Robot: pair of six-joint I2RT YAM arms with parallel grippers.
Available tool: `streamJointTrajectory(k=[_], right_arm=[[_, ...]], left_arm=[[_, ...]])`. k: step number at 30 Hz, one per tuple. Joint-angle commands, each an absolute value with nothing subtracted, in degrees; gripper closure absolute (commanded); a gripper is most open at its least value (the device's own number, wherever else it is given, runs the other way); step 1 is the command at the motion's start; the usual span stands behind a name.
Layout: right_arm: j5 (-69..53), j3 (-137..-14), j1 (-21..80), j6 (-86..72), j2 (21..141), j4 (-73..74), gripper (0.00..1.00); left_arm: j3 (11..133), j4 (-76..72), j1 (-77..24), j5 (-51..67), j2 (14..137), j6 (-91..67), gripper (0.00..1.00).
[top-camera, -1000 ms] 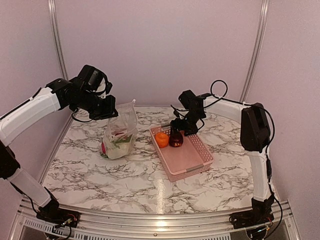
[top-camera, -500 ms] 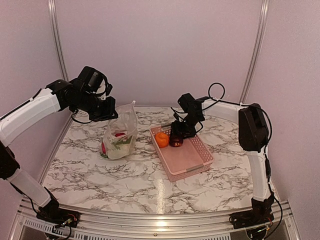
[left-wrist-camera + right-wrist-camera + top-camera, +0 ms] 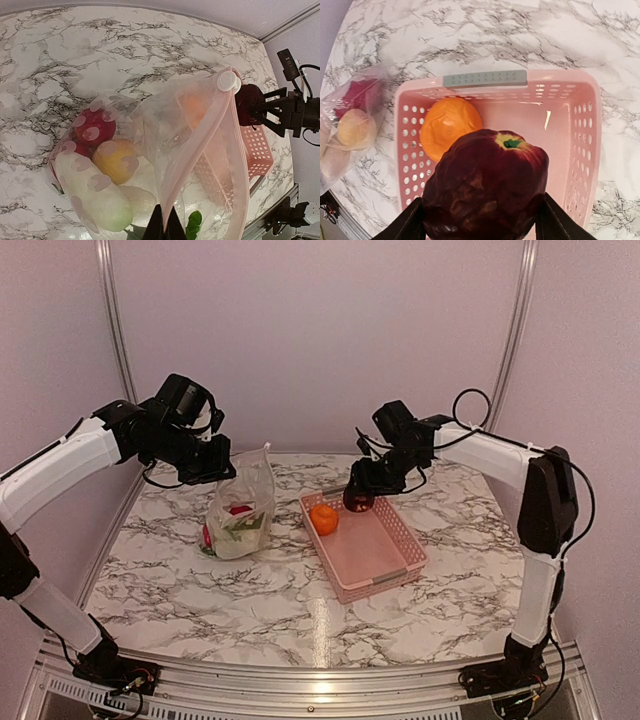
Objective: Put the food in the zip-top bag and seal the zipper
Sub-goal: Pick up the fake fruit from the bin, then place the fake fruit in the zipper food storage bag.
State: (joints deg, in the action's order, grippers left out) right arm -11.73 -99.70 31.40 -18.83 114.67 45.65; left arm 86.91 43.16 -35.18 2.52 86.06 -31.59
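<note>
Gripping the dark purple fruit [image 3: 487, 185] between the right gripper [image 3: 482, 222] jaws above the pink basket [image 3: 407, 150], well right of the zip-top bag [image 3: 240, 515], its mouth edge pinched upright by the left gripper [image 3: 163, 227].

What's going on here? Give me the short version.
The left gripper pinches the mouth edge of the zip-top bag, holding it up and open; red, yellow and pale green food sits inside. The right gripper holds a dark purple fruit in the air above the pink basket, where one orange fruit lies. The bag is not yet sealed.
</note>
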Motion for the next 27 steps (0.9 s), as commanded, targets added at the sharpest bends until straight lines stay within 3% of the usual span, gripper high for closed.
streamJointTrajectory(k=[1, 11, 27], right_arm=[[-13.7, -100.1, 35.0, -17.4, 107.7, 40.4, 0.42], [-20.1, -100.5, 42.1, -22.4, 101.5, 25.6, 0.47], [-22.7, -104.8, 50.2, -22.2, 106.1, 14.4, 0.47]], left_arm=[[86.0, 43.5, -35.0, 2.8, 85.1, -32.1, 1.00], [85.8, 42.7, -35.0, 3.2, 85.4, -32.3, 1.00], [86.8, 40.3, -35.0, 5.4, 85.5, -34.5, 1.00]])
